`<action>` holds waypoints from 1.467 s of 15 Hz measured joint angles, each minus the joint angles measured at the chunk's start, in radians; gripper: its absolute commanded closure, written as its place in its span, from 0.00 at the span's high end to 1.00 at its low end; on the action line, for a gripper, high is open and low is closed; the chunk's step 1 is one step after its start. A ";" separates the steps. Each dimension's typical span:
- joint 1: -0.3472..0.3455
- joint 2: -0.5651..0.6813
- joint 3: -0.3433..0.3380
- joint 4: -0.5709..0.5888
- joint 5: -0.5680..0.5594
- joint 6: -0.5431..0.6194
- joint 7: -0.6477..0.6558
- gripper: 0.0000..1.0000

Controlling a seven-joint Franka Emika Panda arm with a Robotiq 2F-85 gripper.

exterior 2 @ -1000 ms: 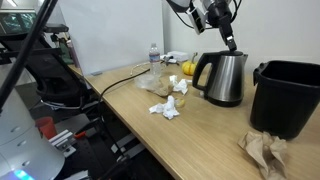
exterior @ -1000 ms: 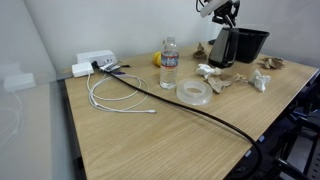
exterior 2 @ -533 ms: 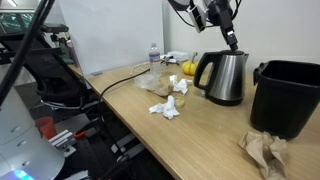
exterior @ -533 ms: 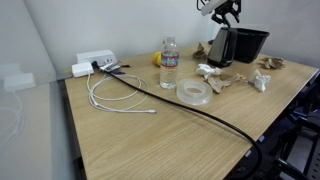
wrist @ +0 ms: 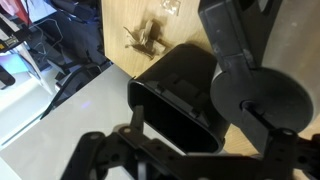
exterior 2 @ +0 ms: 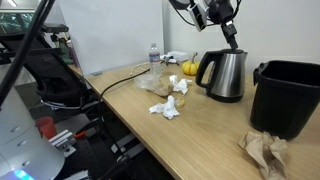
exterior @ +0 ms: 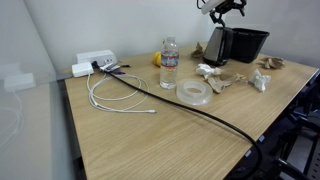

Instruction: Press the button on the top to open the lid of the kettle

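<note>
Kettle (exterior 2: 226,78): it stands upright on the table (exterior 2: 190,140), toward the far end. Its dark handle faces the bottle side.
Lid (wrist: 262,100): your wrist view shows it well, as a round black disc beside the handle. In the exterior view closer to the kettle it is down.
Gripper (exterior 2: 233,40): it hangs over the kettle's top, angled down toward the handle end. An exterior view (exterior: 231,8) shows its tip right at the kettle's top.
Jaws: they stand wide apart and hold nothing. In the wrist view the finger links spread across the bottom of the frame.
Tub (exterior 2: 290,95): this black rectangular tub is just beside the kettle. In an exterior view (exterior: 250,42) the kettle overlaps its front. The wrist view (wrist: 185,95) looks down into it.
Brown paper (exterior 2: 262,150): it lies crumpled on the table in front of the tub, and the wrist view shows a piece (wrist: 148,38) beyond the tub.
White tissue (exterior 2: 168,105): it lies crumpled, near the kettle on the bottle side.
Yellow fruit (exterior 2: 188,68): it sits just behind the kettle's handle.
Bottle (exterior: 169,62): clear and upright, it stands well apart from the kettle.
Tape roll (exterior: 193,91): it lies flat, near the bottle.
White cable (exterior: 110,95): it is looped loosely below a white power block (exterior: 95,60).
Black cable (exterior: 205,117): it runs across the table and off the near edge.
</note>
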 measured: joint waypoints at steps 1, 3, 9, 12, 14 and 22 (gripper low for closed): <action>-0.001 -0.007 -0.007 0.013 -0.006 -0.002 0.004 1.00; -0.008 -0.060 -0.023 0.040 -0.012 -0.016 0.002 1.00; -0.037 -0.170 -0.029 0.082 -0.014 -0.055 -0.006 1.00; -0.038 -0.173 -0.026 0.084 -0.014 -0.055 -0.006 1.00; -0.038 -0.173 -0.026 0.084 -0.014 -0.055 -0.006 1.00; -0.038 -0.173 -0.026 0.084 -0.014 -0.055 -0.006 1.00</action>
